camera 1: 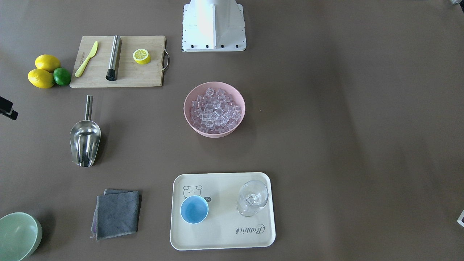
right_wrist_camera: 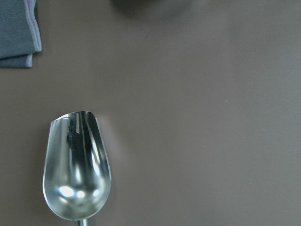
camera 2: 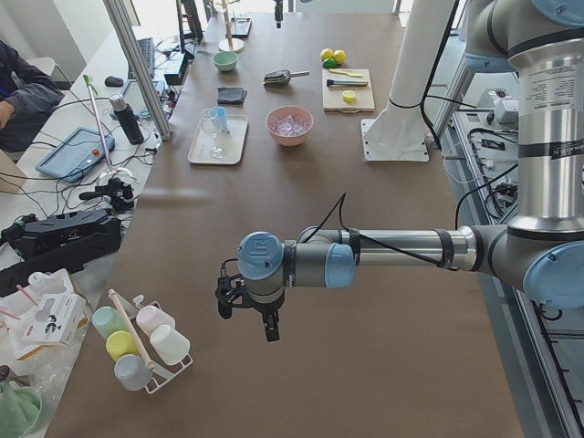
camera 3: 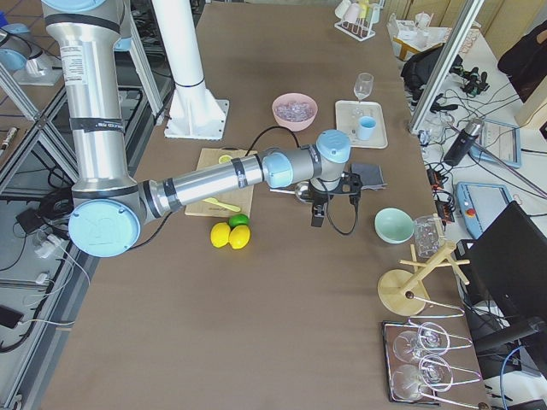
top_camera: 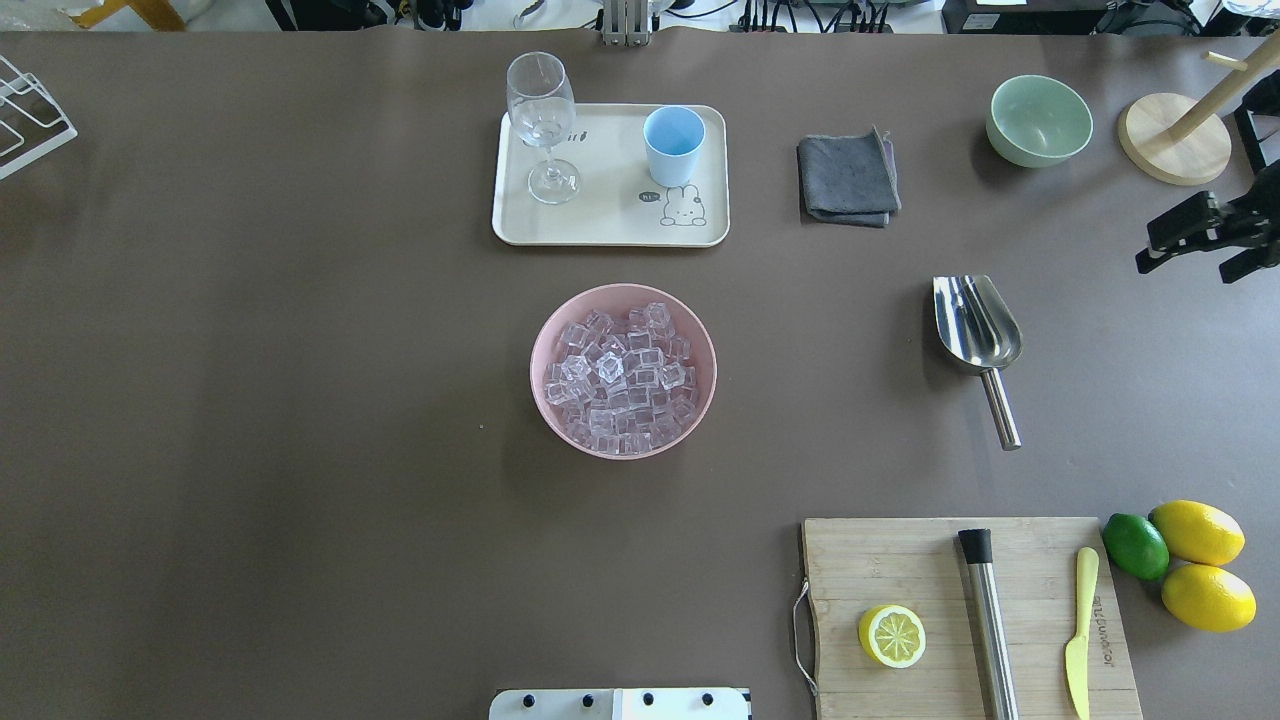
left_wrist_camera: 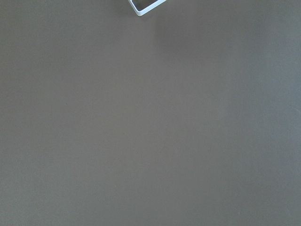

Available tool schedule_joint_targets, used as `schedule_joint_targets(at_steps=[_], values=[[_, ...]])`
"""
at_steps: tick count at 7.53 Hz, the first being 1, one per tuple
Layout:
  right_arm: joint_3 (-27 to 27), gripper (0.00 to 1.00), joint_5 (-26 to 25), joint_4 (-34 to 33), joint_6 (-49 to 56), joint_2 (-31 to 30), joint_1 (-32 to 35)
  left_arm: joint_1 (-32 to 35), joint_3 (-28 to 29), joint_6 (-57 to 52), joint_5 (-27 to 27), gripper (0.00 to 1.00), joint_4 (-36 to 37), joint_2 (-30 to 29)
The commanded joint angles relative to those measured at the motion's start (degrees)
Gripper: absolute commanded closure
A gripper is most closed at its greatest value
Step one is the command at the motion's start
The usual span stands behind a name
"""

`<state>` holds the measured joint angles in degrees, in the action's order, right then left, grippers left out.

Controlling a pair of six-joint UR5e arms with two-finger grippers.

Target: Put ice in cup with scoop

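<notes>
Right gripper hangs above the table just outboard of the scoop. Its jaws look spread and carry nothing, though the overhead frame edge cuts it off. Left gripper hovers over bare table far from everything, and we see it only from the side view, so we cannot tell if it is spread or closed.

Scoop lies flat on the table, trough up and mouth facing away from the robot, with the rod handle pointing back toward it.
- Judgement: rigid polished steel, fairly light and slick.
- Take it by the handle, well up from the free end. A thin round rod may twist between the pads once the trough is loaded.

Ice is heaped in the pink bowl, mid-table and well apart from the scoop. We expect hard, slippery, loose cubes that slide and bounce.

Cup stands upright on the cream tray, beside a stemmed glass. It looks empty and probably light enough to tip. The glass nearby is fragile.

Hard to see:
- The right wrist view crops the handle and shows no fingers.
- The right side view hides the scoop behind the arm.
- The left wrist view shows only table and a white wire corner.
</notes>
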<state>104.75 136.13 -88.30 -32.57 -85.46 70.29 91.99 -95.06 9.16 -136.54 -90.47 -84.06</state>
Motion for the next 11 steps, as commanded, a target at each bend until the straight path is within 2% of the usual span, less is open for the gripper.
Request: schedule_joint_targets(at_steps=[1, 4, 8, 11], values=[[0.7, 0.0, -2.3, 12.2, -16.6, -0.4, -9.4, -0.1, -0.4, 0.1, -0.2, 0.02, 0.4, -0.4], [3.0, 0.0, -7.0, 12.7, -22.0, -0.5, -20.6, -0.7, -1.6, 0.1, -0.3, 0.02, 0.0, -1.3], [0.7, 0.0, -12.8, 13.6, -21.5, -1.8, -26.3, -8.8, -3.6, 0.5, -0.4, 0.02, -0.4, -4.1], [-1.2, 0.01, -13.1, 14.3, -21.6, -1.4, -27.6, -17.0, -3.6, 0.6, -0.2, 0.02, -12.2, -5.6]])
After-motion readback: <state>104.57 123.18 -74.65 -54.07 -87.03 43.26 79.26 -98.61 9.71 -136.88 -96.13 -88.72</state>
